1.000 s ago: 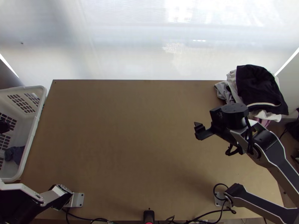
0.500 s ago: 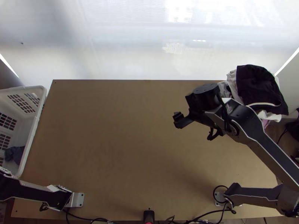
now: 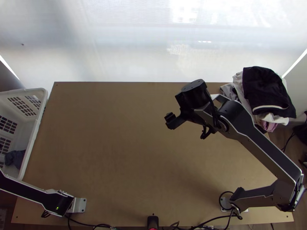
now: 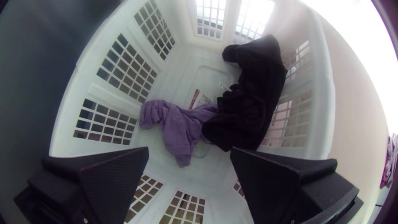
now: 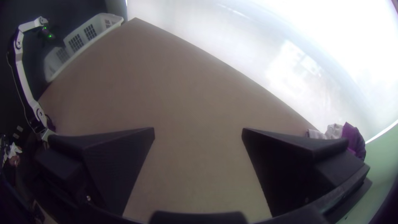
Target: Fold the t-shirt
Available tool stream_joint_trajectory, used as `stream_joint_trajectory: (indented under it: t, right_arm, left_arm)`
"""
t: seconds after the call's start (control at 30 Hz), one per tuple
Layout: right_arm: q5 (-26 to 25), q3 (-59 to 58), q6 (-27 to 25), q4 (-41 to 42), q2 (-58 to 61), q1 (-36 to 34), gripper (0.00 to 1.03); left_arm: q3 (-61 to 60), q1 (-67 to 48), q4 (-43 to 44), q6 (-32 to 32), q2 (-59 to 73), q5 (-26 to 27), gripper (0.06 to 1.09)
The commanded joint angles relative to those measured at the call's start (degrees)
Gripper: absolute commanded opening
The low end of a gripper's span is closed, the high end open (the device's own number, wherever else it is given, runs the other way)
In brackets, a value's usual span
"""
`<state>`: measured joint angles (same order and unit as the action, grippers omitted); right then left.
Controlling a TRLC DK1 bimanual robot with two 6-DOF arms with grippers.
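The left gripper [image 4: 189, 149], open like the right gripper [image 5: 198, 129], could snag too much at once, because the purple cloth [image 4: 178, 124], perhaps the t-shirt, lies bunched against the black cloth [image 4: 253, 95] in the left-side basket [image 4: 325, 103].

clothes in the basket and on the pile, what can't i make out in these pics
- Black cloth, left wrist view: bunched, so its own folds hide whether it is a t-shirt.
- Purple cloth, left wrist view: its shape is lost in its creases.
- White basket, top view: left part cut off by the picture's edge.
- Pile, top view: the dark garment on top hides much of the lower pieces.
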<state>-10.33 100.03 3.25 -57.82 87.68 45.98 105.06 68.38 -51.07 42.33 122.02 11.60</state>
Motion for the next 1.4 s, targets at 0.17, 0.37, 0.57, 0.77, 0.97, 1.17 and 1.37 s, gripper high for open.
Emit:
stream_joint_trajectory:
  t: [0.17,0.37,0.57,0.77,0.97,1.17,1.37]
  right_arm:
    - [-0.4,2.0,-0.3,-0.5,4.3,0.4,0.98]
    - [-0.5,4.2,-0.4,-0.5,7.0,0.4,0.98]
    - [-0.5,4.6,-0.5,-0.8,7.9,0.6,0.98]
    - [-0.9,4.6,-0.6,-0.7,8.8,0.7,0.98]
    - [-1.2,4.5,-1.0,-0.8,9.0,0.7,0.98]
    - [-1.3,4.1,-1.0,-0.8,9.6,0.7,0.98]
    - [-1.3,4.1,-1.3,-0.9,10.0,0.8,0.98]
  left_arm:
    - [7.9,-0.6,3.5,0.1,14.0,0.3,1.02]
    - [11.2,-0.6,7.3,0.6,21.2,-2.0,1.04]
    - [13.8,-0.4,11.2,1.1,26.3,-3.2,1.04]
    - [18.2,-0.9,12.4,1.4,32.4,-5.7,1.04]
    - [22.5,-1.6,14.2,0.4,37.6,-6.2,1.04]
    - [22.8,-3.5,16.9,0.9,40.7,-7.6,1.03]
    - [23.1,-4.8,19.2,0.9,43.6,-9.2,1.04]
